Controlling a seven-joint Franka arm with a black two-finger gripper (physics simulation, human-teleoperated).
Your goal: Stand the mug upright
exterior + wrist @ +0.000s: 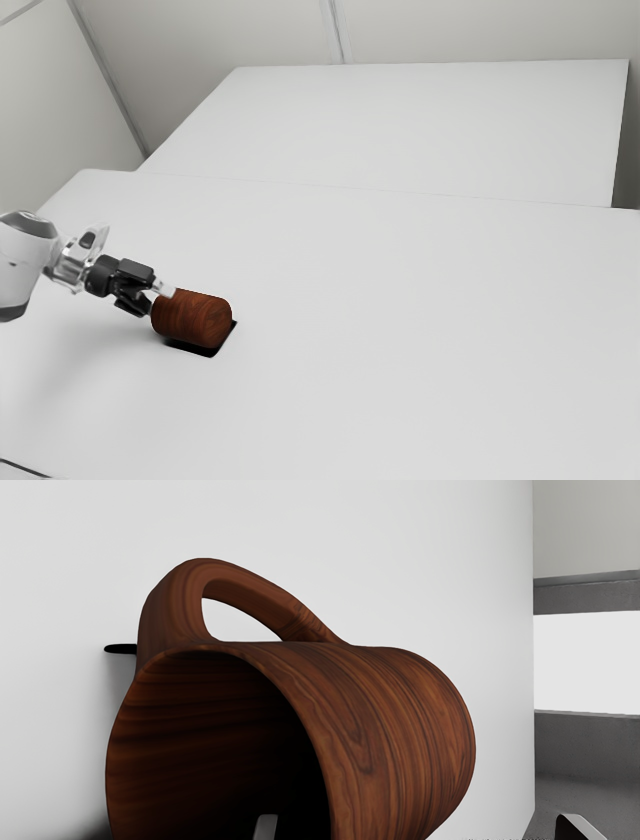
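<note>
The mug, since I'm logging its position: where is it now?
The mug lies on its side on the table, toward the exterior view's left, right by the open gripper.

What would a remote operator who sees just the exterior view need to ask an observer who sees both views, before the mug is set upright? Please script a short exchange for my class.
Operator: In the exterior view, the mug lies on its side, close to the gripper. Which way does its mouth face?

Observer: The wrist view shows the mouth facing the gripper.

Operator: I see no handle from here. Does the mug have one?

Observer: Yes, a looped handle stands out from its side.
</note>
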